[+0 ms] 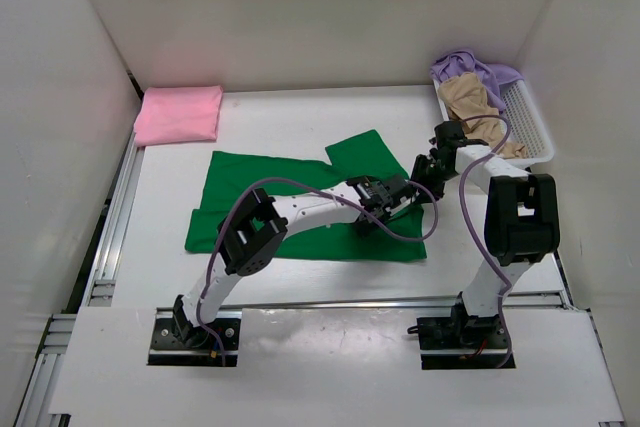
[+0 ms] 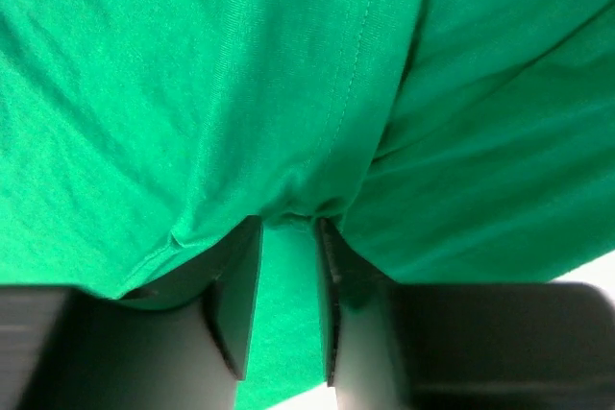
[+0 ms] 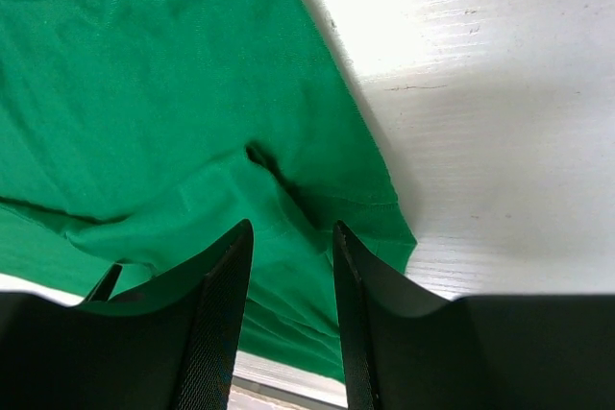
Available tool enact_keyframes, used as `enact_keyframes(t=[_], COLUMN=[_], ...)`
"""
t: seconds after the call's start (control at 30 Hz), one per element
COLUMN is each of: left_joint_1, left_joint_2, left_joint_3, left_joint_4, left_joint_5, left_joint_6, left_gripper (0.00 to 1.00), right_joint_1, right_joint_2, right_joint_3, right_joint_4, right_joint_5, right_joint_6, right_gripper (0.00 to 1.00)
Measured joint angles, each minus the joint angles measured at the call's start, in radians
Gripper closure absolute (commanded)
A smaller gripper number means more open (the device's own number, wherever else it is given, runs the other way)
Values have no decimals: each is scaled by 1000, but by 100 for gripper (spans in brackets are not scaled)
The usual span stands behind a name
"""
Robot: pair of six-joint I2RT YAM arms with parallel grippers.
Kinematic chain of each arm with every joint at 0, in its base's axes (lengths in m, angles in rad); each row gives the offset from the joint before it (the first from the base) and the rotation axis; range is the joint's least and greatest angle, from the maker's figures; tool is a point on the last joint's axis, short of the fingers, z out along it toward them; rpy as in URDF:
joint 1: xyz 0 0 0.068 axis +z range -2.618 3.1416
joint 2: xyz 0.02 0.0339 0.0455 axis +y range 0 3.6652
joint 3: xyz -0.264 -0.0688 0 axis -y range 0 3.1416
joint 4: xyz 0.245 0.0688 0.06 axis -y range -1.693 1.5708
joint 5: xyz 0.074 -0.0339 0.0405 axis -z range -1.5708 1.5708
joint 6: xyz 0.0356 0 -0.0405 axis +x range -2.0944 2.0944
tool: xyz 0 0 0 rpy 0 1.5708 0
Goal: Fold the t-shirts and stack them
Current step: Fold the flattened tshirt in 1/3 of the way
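Lying spread at mid-frame, the green shirt (image 1: 260,172) has the left gripper's fingers still apart over it near its right edge; the right gripper (image 3: 293,229) is seen half-parted astride cloth, grip unclear. A one-sided lift could leave the fold skewed or bunched.

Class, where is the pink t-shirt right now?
In the top view, the pink t-shirt lies folded at the far left corner of the table, beyond the spread green t-shirt.
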Motion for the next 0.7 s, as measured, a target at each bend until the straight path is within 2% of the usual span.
enact_keyframes(t=[0.2,0.3,0.33,0.4,0.43,0.57,0.63,0.7], left_joint_1=[-2,-2,-2,-2,-2,-2,-2,-2], left_joint_2=[11,13,13,13,13,13,13,13], left_joint_3=[-2,-5,-5,-5,-5,-5,-8,-18], left_joint_4=[0,-2,-2,-4,-4,-4,-3,-3], left_joint_5=[-14,-17,-18,-19,-21,-24,-27,-29], left_joint_6=[0,0,0,0,0,0,0,0], left_gripper=[80,84,88,90,90,90,90,90], right_joint_1=[0,0,4,8,11,22,26,26], right_joint_2=[15,22,22,22,22,22,22,22], right_joint_3=[0,0,0,0,0,0,0,0], right_joint_4=[0,0,0,1,1,2,2,2], right_joint_5=[-20,-24,-25,-25,-24,-24,-24,-23], right_joint_6=[-5,-5,-5,-8,-10,-6,-6,-5], right_gripper=[56,56,60,67,79,99,99,95])
